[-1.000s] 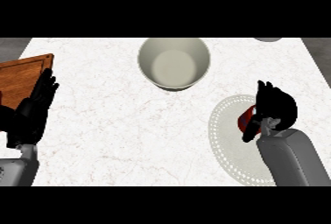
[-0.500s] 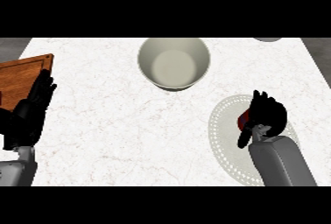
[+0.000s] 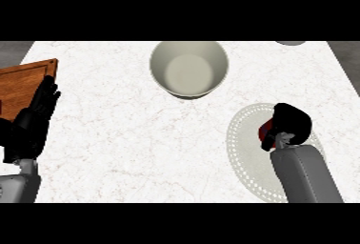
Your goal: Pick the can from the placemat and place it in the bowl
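The right hand (image 3: 292, 125) is curled round the red can (image 3: 266, 131) on the placemat (image 3: 243, 148) at near right. The bowl (image 3: 190, 71) sits farther off. The left hand (image 3: 32, 125) rests with straight fingers at the left.

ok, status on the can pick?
Right hand curled round red can, over the placemat. Left hand open, resting by wooden board. Bowl empty, nothing between it and can.
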